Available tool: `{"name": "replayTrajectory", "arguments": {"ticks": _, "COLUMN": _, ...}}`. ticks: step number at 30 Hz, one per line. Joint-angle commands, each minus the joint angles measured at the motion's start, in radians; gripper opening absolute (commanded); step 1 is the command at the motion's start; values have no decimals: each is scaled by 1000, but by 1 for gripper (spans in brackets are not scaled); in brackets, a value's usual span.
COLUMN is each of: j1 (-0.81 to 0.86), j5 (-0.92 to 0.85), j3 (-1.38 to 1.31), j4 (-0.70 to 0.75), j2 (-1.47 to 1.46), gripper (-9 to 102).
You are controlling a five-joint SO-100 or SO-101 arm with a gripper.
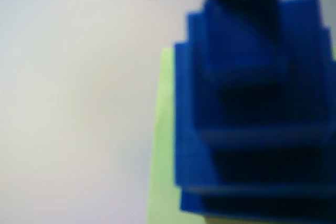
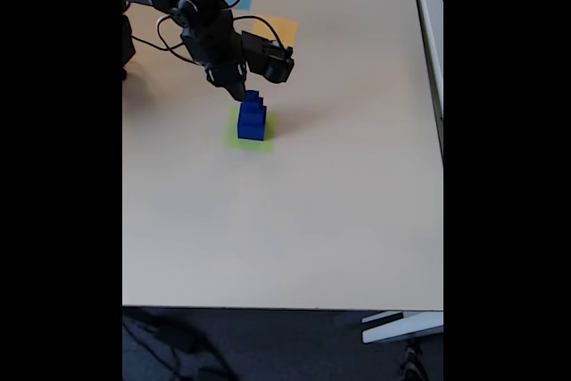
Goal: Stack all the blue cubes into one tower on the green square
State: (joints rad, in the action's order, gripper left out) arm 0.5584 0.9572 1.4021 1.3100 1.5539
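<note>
Four dark blue solid cubes (image 2: pixel 252 117) stacked in a stepped tower on the flat lime-green paper square (image 2: pixel 234 135), beige table (image 2: pixel 294 220), black robot jaws (image 2: pixel 239 92) just above the top cube, grip unclear, orange paper square (image 2: pixel 284 28) behind.

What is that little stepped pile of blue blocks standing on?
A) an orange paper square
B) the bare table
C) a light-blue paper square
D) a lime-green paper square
D: in the fixed view the blue blocks form a stepped pile on the green square, whose edge shows around the base; the wrist view also shows green beside the bottom block.
</note>
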Motion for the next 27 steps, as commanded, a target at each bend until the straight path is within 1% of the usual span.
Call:
{"name": "replayTrajectory", "arguments": {"ticks": 1, "j1": 8, "j5": -11, "j3": -38, "j4": -14, "j2": 11, "gripper": 0}}
{"name": "replayTrajectory", "arguments": {"ticks": 16, "j1": 15, "j5": -35, "j3": -49, "j4": -17, "j2": 12, "gripper": 0}}
{"name": "replayTrajectory", "arguments": {"ticks": 27, "j1": 8, "j5": -18, "j3": -49, "j4": -25, "j2": 12, "gripper": 0}}
